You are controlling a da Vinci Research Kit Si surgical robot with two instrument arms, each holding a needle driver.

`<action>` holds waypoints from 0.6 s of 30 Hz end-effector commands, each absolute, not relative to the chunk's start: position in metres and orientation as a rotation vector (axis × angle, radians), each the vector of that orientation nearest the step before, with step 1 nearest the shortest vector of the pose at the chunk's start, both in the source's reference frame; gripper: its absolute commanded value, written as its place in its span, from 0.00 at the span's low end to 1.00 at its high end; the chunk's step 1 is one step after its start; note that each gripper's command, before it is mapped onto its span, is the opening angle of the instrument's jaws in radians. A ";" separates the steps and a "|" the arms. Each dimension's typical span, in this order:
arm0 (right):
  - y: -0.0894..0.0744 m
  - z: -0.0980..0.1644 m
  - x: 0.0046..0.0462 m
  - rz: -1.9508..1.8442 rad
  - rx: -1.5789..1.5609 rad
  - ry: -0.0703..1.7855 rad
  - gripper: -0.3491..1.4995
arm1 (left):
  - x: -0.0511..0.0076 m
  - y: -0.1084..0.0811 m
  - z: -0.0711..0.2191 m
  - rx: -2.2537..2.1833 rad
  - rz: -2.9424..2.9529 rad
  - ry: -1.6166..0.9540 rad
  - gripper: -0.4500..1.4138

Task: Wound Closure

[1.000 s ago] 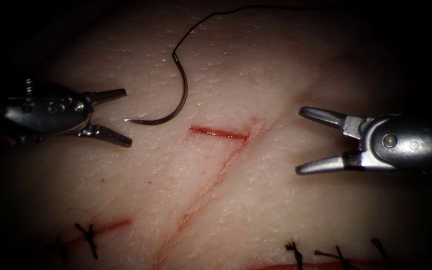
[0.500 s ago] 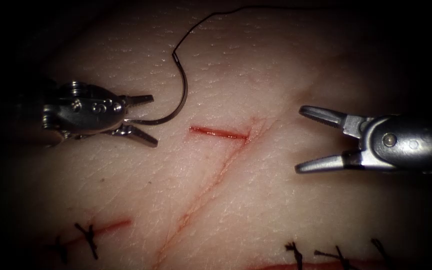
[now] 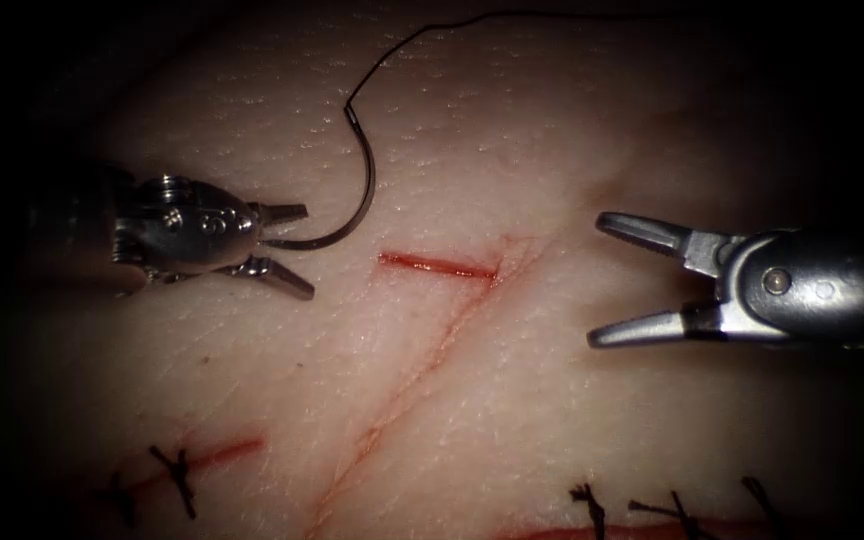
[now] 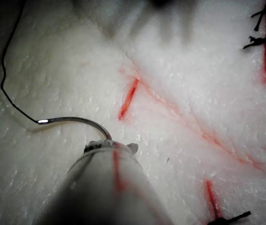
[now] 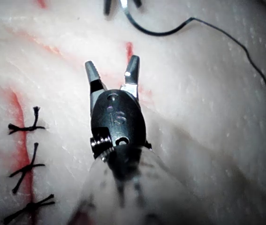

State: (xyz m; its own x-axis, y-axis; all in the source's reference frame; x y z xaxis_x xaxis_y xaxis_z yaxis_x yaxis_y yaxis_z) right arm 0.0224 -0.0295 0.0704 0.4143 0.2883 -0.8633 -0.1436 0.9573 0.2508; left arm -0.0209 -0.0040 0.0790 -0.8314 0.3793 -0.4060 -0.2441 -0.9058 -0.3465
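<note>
The curved needle (image 3: pixel 362 190) lies flat on the tissue, left of the short red cut (image 3: pixel 439 265), and is not in the tissue. Black thread (image 3: pixel 402 45) trails from its blunt end up and away. My left tool (image 3: pixel 307 252) has its jaws open on either side of the needle's pointed end without gripping it. In the left wrist view the needle (image 4: pixel 76 120) curves away from the tool's tip (image 4: pixel 111 145). My right tool (image 3: pixel 597 282) hovers right of the cut, open and holding nothing. In the right wrist view its jaws (image 5: pixel 112 62) are spread and face the needle (image 5: pixel 147 30).
A faint red score line (image 3: pixel 402 390) runs diagonally down from the cut's right end. A stitched cut (image 3: pixel 182 470) lies at the lower left. Another row of black stitches (image 3: pixel 677 510) lies at the lower right.
My left tool has moved right, bringing its open jaws around the needle's pointed end, and they have narrowed a little. The needle and the right tool have stayed put.
</note>
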 end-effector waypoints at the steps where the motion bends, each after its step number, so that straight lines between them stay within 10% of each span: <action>1: -0.030 0.071 0.0232 0.272 0.149 1.112 0.72 | -0.0214 -0.004 0.080 -0.682 2.695 -0.404 0.59; 11: -0.030 0.071 0.0235 0.273 0.151 1.110 0.73 | -0.0213 -0.004 0.080 -0.638 2.699 -0.446 0.52; 18: -0.030 0.071 0.0237 0.275 0.150 1.109 0.72 | -0.0213 -0.003 0.080 -0.636 2.702 -0.440 0.00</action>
